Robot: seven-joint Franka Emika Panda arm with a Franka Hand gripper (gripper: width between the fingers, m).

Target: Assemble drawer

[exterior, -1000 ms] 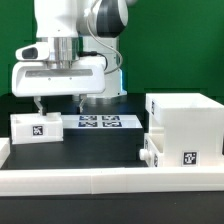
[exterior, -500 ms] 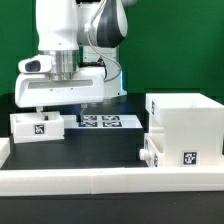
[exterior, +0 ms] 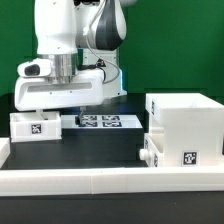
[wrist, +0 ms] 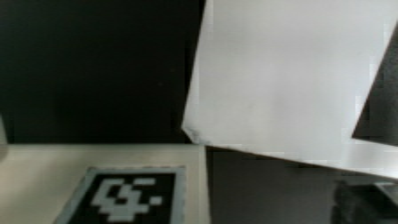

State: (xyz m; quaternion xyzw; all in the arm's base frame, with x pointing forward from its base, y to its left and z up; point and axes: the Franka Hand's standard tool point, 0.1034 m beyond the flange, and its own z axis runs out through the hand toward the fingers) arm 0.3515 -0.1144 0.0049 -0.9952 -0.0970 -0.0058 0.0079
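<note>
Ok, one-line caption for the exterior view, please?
Panda arm's pincer hangs low over a small tagged white tray beside the marker board; the drawer casing stands at the exterior view's right.

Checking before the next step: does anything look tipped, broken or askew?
Nothing stands out. The casing stands upright, the tray at the exterior view's left lies flat, and the casing's drawer sits partway out. No damage shows.

White casing [exterior: 185, 120] upright, exterior view's right; tagged tray [exterior: 38, 127] left
</note>
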